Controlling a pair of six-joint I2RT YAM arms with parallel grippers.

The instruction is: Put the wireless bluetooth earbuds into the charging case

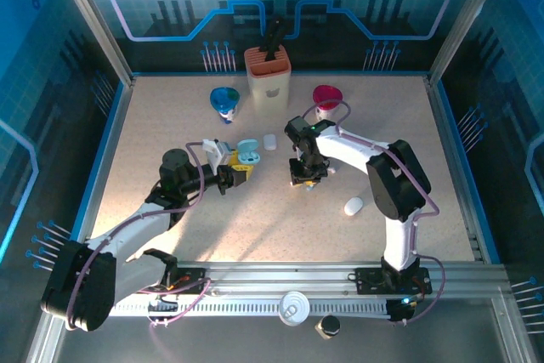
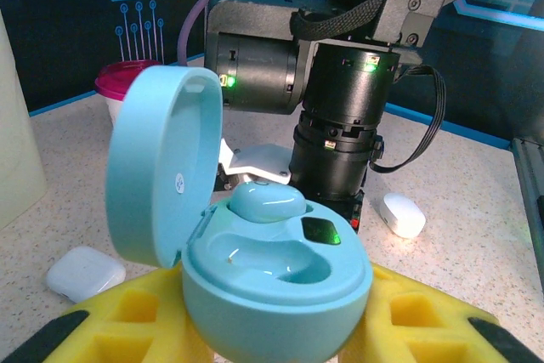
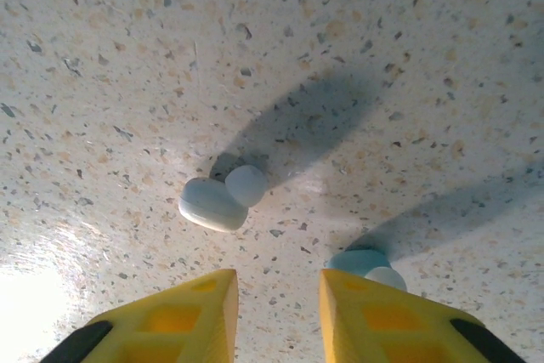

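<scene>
2 earbuds lie loose on the speckled desk below the right hand, pads parted, gripping nothing: 1 left of ctr, the 2nd bud just by the frame-right pad. Best approach: centre on 1 bud, drop straight, close gently so it can't squirt out. Right arm arches mid-frame, wrist pointing down. Left hand clamps the open charging case, 1 slot apparently empty.

Holder: cream, orange top, upper centre.
Blue cup: just left of holder.
Pink cup: right of holder.
White disc: bottom centre.
</scene>
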